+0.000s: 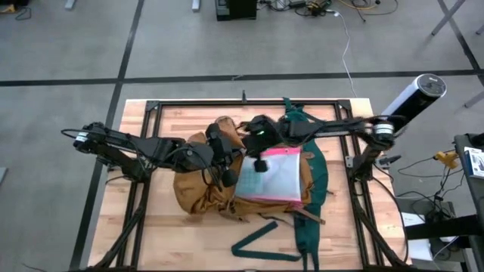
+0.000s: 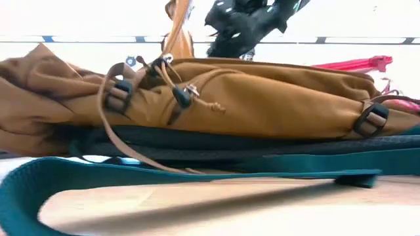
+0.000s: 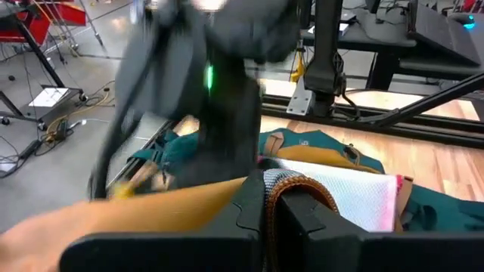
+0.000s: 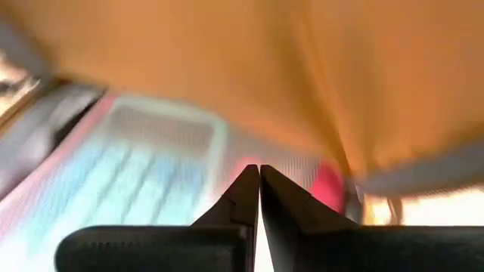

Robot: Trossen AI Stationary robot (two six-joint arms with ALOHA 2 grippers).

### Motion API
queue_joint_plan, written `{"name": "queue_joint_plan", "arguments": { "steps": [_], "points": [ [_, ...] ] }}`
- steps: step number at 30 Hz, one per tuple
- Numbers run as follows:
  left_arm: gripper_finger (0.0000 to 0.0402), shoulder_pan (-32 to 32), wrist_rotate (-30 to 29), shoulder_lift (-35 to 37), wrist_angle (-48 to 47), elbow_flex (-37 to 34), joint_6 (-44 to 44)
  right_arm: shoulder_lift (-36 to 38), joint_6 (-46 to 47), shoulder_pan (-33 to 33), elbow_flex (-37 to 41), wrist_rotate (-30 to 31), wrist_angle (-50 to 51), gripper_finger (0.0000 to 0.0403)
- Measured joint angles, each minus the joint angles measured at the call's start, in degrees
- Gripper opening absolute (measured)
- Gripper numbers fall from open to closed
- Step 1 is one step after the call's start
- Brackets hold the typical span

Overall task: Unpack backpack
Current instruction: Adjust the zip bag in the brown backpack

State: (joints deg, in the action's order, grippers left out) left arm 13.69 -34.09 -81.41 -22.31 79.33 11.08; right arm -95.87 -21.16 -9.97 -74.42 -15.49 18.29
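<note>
Both grippers sit over the middle of the wooden table (image 1: 162,227), at the backpack (image 1: 204,189). That mustard-tan rucksack is the largest thing, lying flat directly beneath them, its dark green straps (image 1: 265,245) trailing across the boards on the side nearer the camera in the low view. On top of it, just beside the right gripper (image 1: 261,162), lies a clear pouch with a pink edge (image 1: 268,181), partly out of the bag. Left gripper (image 3: 265,200) has its fingers closed together, with a brown woven loop of the backpack's fabric (image 3: 299,189) bunched right at the tips; whether the loop is truly pinched cannot be told. Right gripper's fingers are pressed shut too, tips meeting, pointed down at the pouch with tan fabric hanging close above them; nothing visibly sits between them. Smaller details on the bag below: brown buckled straps (image 2: 118,95) and a toggle on a drawcord (image 2: 182,97) on its near side
</note>
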Motion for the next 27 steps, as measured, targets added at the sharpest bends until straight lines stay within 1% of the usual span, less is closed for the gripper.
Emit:
{"name": "queue_joint_plan", "arguments": {
  "steps": [2, 4, 8, 10, 11, 14, 17, 19, 21, 24, 27],
  "points": [
    [0.0, 0.1, 0.0, 0.0, 0.0, -0.1, 0.4, 4.8, -1.2, 0.0, 0.0, 1.7, 10.1, 0.0],
    [0.0, 0.1, 0.0, 0.0, -0.2, -0.2, 0.0, 10.0, -0.9, 0.2, 0.1, 2.0, 20.0, 0.0],
    [0.0, 0.1, 0.0, 0.0, -0.2, -0.2, -1.2, 20.1, 3.9, 0.7, 1.3, 2.0, 38.9, 0.0],
    [0.0, 0.1, 0.0, 0.0, -0.2, -0.2, -2.1, 24.5, 8.5, 0.7, 3.6, 2.6, 44.6, 0.0],
    [0.0, 0.1, 0.0, 0.0, -0.1, -0.2, -2.7, 26.8, 10.6, 0.8, 5.4, 3.7, 45.8, 0.0],
    [0.0, 0.1, 0.0, 0.0, 0.9, -0.2, -4.7, 32.5, 15.1, 1.5, 12.7, 6.2, 46.3, 0.0],
    [0.0, 0.0, 0.1, 0.0, 1.3, -0.3, -6.4, 35.7, 18.6, 1.6, 21.4, 6.7, 42.7, 0.0],
    [0.0, 0.0, 0.1, 0.0, 1.6, -0.3, -6.7, 36.2, 20.6, 1.6, 27.1, 6.7, 36.3, 0.0],
    [0.0, -0.1, 0.2, 0.0, 1.7, -0.3, -6.7, 35.6, 22.2, 1.9, 31.9, 6.6, 27.5, 0.0],
    [0.0, -0.1, 0.2, 0.0, 1.8, -0.4, -6.6, 31.5, 22.9, 2.2, 36.1, 6.4, 9.5, 0.0],
    [0.0, -0.1, 0.2, -0.2, 2.3, -0.8, -5.8, 23.4, 23.9, 2.2, 36.3, 6.4, -7.6, 0.0]
  ]
}}
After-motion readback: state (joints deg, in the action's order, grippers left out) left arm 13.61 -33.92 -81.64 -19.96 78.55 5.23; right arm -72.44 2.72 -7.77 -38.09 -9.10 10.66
